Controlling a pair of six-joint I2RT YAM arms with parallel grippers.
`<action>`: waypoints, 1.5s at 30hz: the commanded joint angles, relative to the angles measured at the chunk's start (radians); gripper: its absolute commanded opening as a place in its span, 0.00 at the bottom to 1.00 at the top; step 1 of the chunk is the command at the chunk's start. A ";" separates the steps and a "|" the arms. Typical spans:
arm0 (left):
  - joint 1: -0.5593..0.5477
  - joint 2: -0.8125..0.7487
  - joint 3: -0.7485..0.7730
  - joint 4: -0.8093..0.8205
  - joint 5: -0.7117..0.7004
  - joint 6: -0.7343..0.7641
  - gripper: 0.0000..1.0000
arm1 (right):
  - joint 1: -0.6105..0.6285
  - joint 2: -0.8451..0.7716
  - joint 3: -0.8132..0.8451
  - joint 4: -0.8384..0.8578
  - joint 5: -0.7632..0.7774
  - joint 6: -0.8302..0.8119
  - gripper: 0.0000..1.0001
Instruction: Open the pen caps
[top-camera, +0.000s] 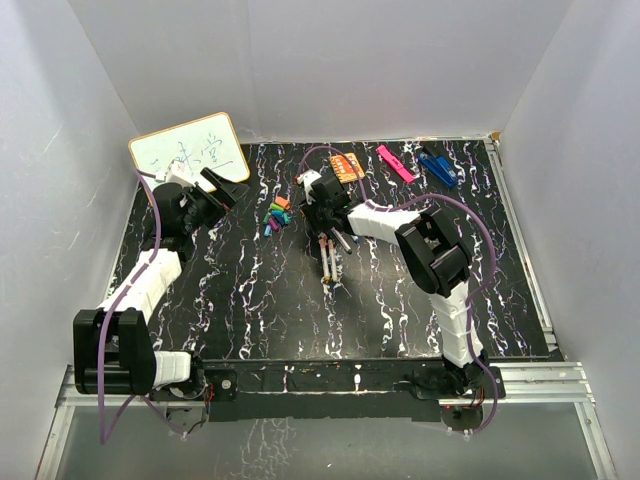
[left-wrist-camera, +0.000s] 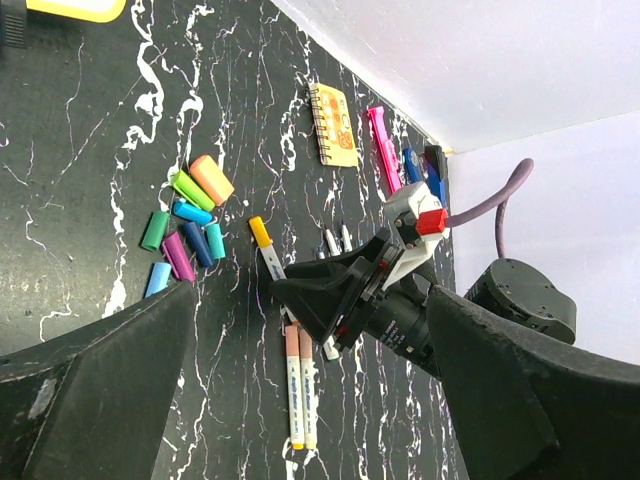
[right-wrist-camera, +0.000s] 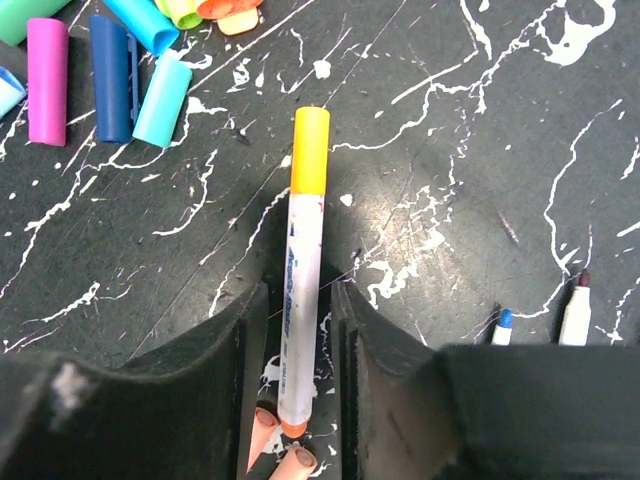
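Uncapping, partly done: loose caps (right-wrist-camera: 110, 70) heaped ahead-left of the right tool (right-wrist-camera: 300, 292), bare-tipped pens (right-wrist-camera: 577, 305) at its right, one yellow-capped pen (right-wrist-camera: 303, 300) lying on the counter (right-wrist-camera: 480, 120) between its close-set fingers (right-wrist-camera: 200, 380), cap on, grip not discernible; left tool (top-camera: 222, 188) spread wide, holding nothing.

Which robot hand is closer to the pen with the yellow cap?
Right. The right gripper has a finger on each side of the yellow-capped pen. The left gripper is off to the side, beyond the pile of loose caps.
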 joint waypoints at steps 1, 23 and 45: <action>0.006 -0.044 -0.009 0.005 0.023 0.004 0.98 | 0.001 0.025 0.040 0.010 0.008 0.005 0.23; -0.061 0.101 -0.005 0.072 0.094 -0.067 0.95 | 0.003 -0.172 0.018 0.074 0.033 -0.018 0.00; -0.282 0.348 0.164 0.198 0.049 -0.112 0.98 | 0.094 -0.516 -0.259 0.108 0.052 0.088 0.00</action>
